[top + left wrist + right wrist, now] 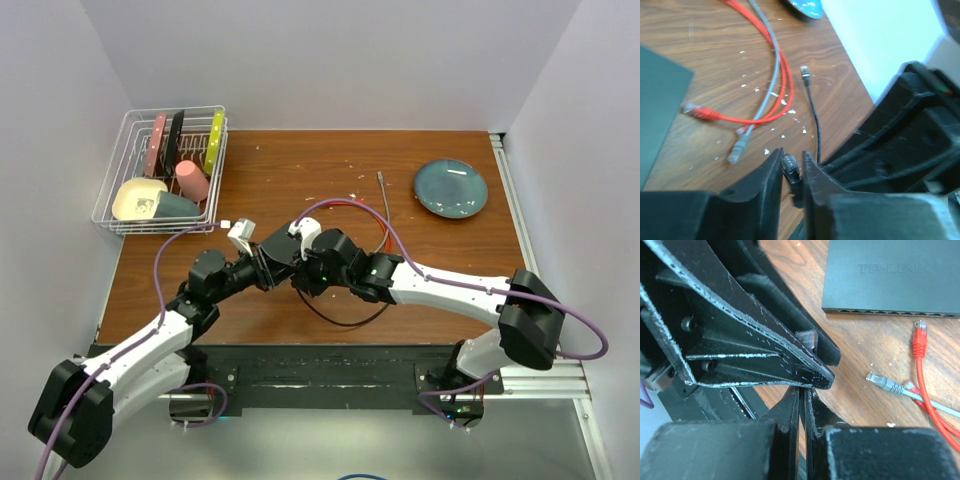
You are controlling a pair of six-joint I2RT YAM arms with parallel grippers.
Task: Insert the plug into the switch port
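Observation:
My left gripper is shut on the black plug, which sits between its fingertips well above the wood. In the right wrist view the plug's clear tip pokes out past the left fingers. My right gripper is shut right behind them, with a thin black strip of the cable between its fingers. The flat black switch lies beyond, its row of ports facing the grippers and a short way from the plug. From above, both grippers meet at mid-table and partly hide the switch.
A red plug and a grey plug lie loose on the wood in front of the switch. The black cable's other end lies near them. A blue plate sits at the back right, a dish rack at the back left.

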